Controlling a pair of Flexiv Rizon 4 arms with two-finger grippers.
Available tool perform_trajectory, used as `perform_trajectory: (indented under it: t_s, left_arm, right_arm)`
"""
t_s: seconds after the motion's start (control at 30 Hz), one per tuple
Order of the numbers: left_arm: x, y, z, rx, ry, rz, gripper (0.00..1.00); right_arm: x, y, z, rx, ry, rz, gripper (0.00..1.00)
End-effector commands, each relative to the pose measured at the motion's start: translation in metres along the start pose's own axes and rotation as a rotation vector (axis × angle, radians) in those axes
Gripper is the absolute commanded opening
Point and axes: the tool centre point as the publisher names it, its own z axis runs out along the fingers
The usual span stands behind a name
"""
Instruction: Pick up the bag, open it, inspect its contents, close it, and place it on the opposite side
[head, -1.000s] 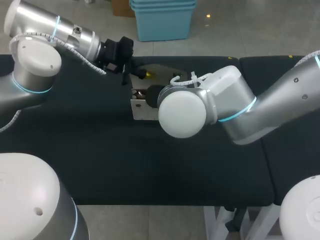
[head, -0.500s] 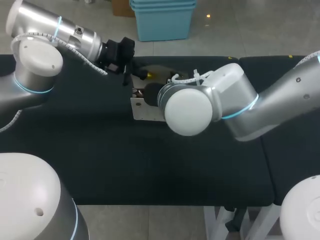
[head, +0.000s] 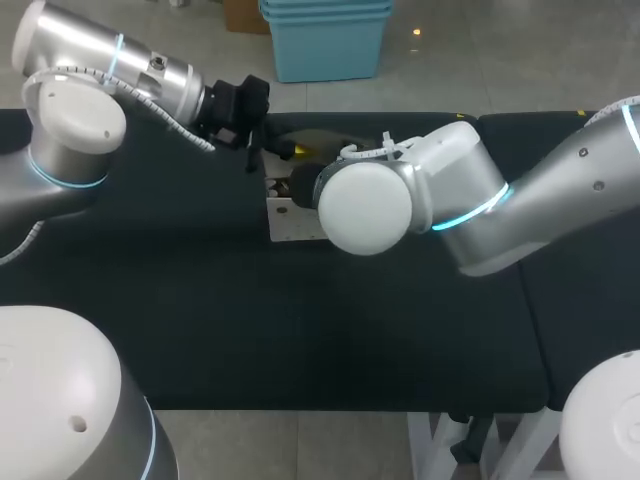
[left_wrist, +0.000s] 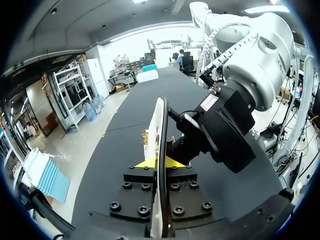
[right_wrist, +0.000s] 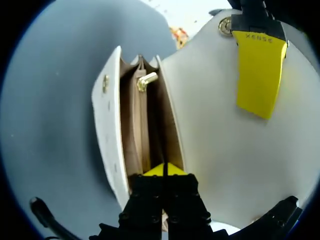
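bag (head: 292, 222) – white, on the table (head: 200, 300), far middle, mouth open, tan inside | left gripper (head: 280, 150) – clenched on the flap (left_wrist: 159, 130), flap upright | right gripper (right_wrist: 164, 170) – tips pressed together, just over the open mouth

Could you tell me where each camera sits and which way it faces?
Head: above, behind, looking down at the table; both arms show.
Left wrist: looks along the left gripper, shut on the bag's flap.
Right wrist: looks past the right gripper into the open bag.
Shared: both wrist views show the bag's flap.
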Motion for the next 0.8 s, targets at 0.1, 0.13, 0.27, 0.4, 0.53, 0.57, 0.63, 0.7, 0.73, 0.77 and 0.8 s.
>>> perform_trajectory:
  t_s: [0.1,0.13,0.27,0.4,0.53,0.57,0.63,0.7,0.73,0.77,0.8]
  left_arm:
    - [0.004,-0.001,-0.004,0.018,-0.002,0.012,0.00]
    - [0.004,-0.001,-0.005,0.020,-0.003,0.014,0.00]
    - [0.004,-0.001,-0.005,0.020,-0.006,0.026,0.00]
    - [0.003,0.000,-0.006,0.019,-0.012,0.029,0.00]
    - [0.003,0.000,-0.007,0.020,-0.022,0.030,0.00]
    - [0.003,0.000,-0.007,0.020,-0.023,0.031,0.00]
    - [0.002,0.000,-0.007,0.020,-0.025,0.033,0.00]
    - [0.002,0.000,-0.006,0.019,-0.027,0.036,0.00]
    - [0.002,0.001,-0.006,0.017,-0.029,0.039,0.00]
    - [0.001,0.001,-0.006,0.017,-0.030,0.039,0.00]
    - [0.001,0.001,-0.006,0.018,-0.031,0.040,0.00]
  right_arm:
    - [0.000,-0.012,0.009,0.048,0.017,-0.002,0.00]
    - [0.000,-0.014,0.009,0.052,0.018,-0.001,0.00]
    - [-0.001,-0.025,0.007,0.077,0.014,0.008,0.00]
    - [-0.003,-0.036,0.007,0.104,0.021,0.024,0.00]
    - [0.001,-0.039,0.008,0.110,0.046,0.013,0.00]
    - [0.002,-0.039,0.008,0.111,0.048,0.010,0.00]
    - [0.004,-0.038,0.007,0.108,0.061,0.006,0.00]
    - [0.006,-0.038,0.006,0.101,0.074,0.008,0.00]
    - [0.007,-0.037,0.005,0.095,0.081,0.002,0.00]
    - [0.007,-0.036,0.004,0.094,0.084,-0.003,0.00]
    - [0.009,-0.035,0.003,0.093,0.085,-0.008,0.00]
